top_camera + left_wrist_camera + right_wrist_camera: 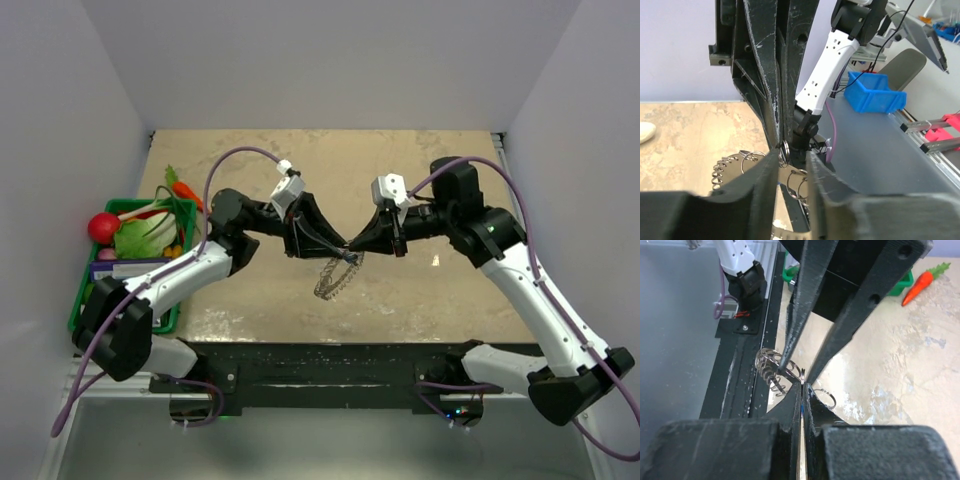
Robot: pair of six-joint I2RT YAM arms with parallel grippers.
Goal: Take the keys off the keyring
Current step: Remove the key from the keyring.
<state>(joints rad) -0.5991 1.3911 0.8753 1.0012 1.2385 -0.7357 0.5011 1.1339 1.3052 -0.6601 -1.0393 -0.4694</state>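
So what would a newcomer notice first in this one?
The left gripper and right gripper meet tip to tip above the middle of the table, the grey coiled keyring dangling beneath them. Close up, the right gripper is shut on a sliver of blue, apparently the key. At the table's left edge sits a green basket of bright toy vegetables.

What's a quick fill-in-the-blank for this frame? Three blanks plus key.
The right gripper has its jaws ___.
Number of grippers meeting at the grey coiled metal keyring: ___.
The green plastic basket of toy vegetables stands on the robot's ___ side.
Missing: shut; two; left.
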